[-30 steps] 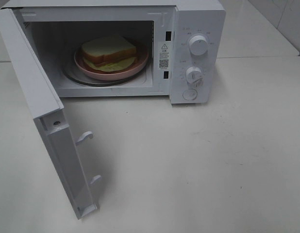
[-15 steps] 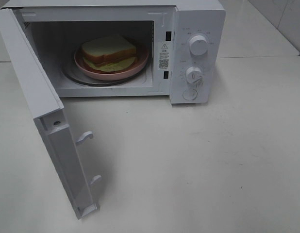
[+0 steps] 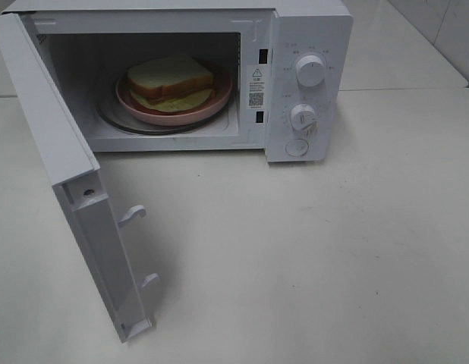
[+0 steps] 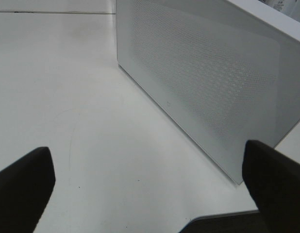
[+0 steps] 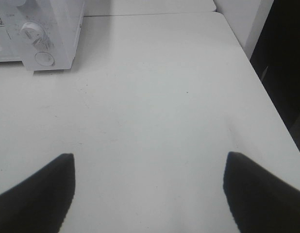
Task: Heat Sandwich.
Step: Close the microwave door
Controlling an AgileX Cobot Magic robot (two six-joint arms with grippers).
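The sandwich, white bread with green lettuce and a reddish filling, lies on a round pink plate inside the open white microwave. The plate rests on the glass turntable. The microwave door stands swung out to the left. No gripper shows in the exterior high view. In the left wrist view my left gripper is open and empty, facing the door's outer perforated panel. In the right wrist view my right gripper is open and empty above the white table.
Two knobs and a round button sit on the microwave's right panel, also seen in the right wrist view. The table's right edge drops off beside a dark gap. Door latch hooks stick out from the door.
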